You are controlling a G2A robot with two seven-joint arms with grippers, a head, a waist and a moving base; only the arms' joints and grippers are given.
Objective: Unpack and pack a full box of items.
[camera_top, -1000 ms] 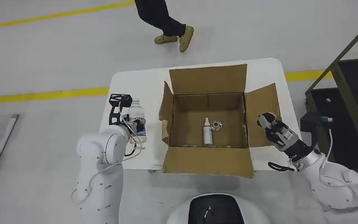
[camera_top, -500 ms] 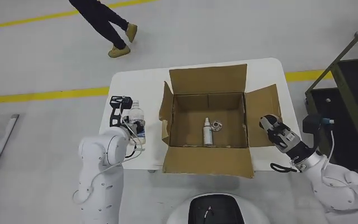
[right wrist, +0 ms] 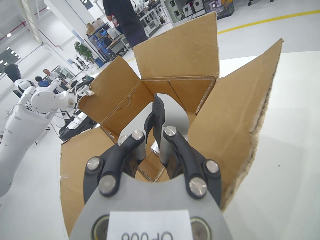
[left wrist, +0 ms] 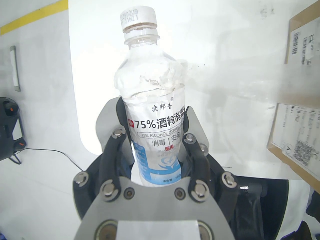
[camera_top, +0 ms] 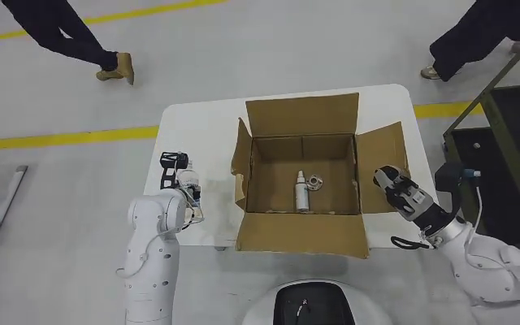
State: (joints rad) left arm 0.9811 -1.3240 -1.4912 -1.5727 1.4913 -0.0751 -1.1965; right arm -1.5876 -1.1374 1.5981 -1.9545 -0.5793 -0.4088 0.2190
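Observation:
My left gripper is shut on a clear alcohol bottle with a white cap and a blue-and-white label. It holds the bottle over the table's left part, its cap pointing away from the wrist. In the top view the bottle sits left of the open cardboard box. On the box floor lie a small white spray bottle and a small grey ring-shaped part. My right gripper is shut with nothing in it. It hangs by the box's right flap, pointing at the box.
The white table has bare room left of the box. All four box flaps stand open, and one flap is close to the bottle. A dark rack stands off the table's right end. A large black machine stands on the floor.
The left arm has pulled back and left with the bottle, which now looks shorter from above. The right gripper has barely shifted.

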